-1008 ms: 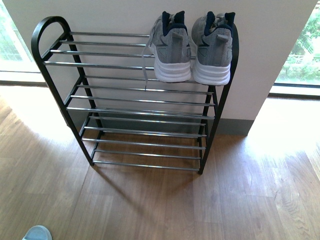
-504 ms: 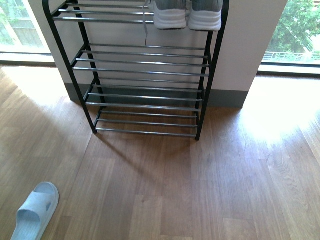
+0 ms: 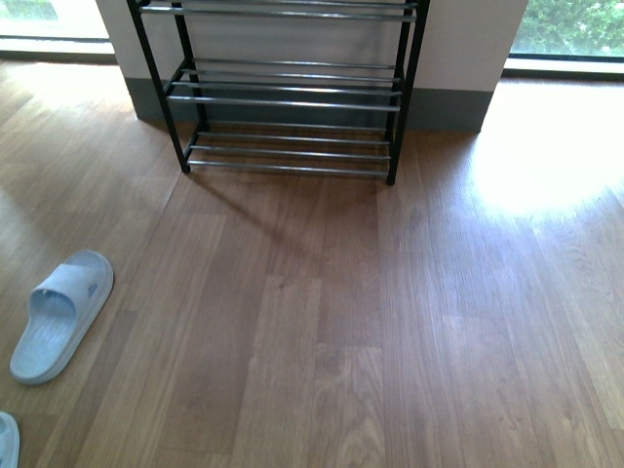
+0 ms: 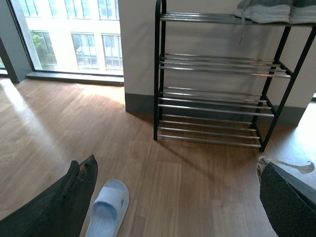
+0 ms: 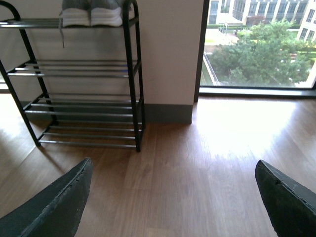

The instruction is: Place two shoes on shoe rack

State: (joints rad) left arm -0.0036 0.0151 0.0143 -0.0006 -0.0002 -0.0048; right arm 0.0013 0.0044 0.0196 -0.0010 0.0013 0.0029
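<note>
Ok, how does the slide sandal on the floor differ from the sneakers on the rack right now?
Place: the grey sneakers sit on the shoe rack's top shelf; the slide sandal lies on the wooden floor, in front and to the left of the rack. Look: the sneakers are grey with white soles; the sandal is pale blue with a broad strap. Shared: neither is in any jaws.
</note>
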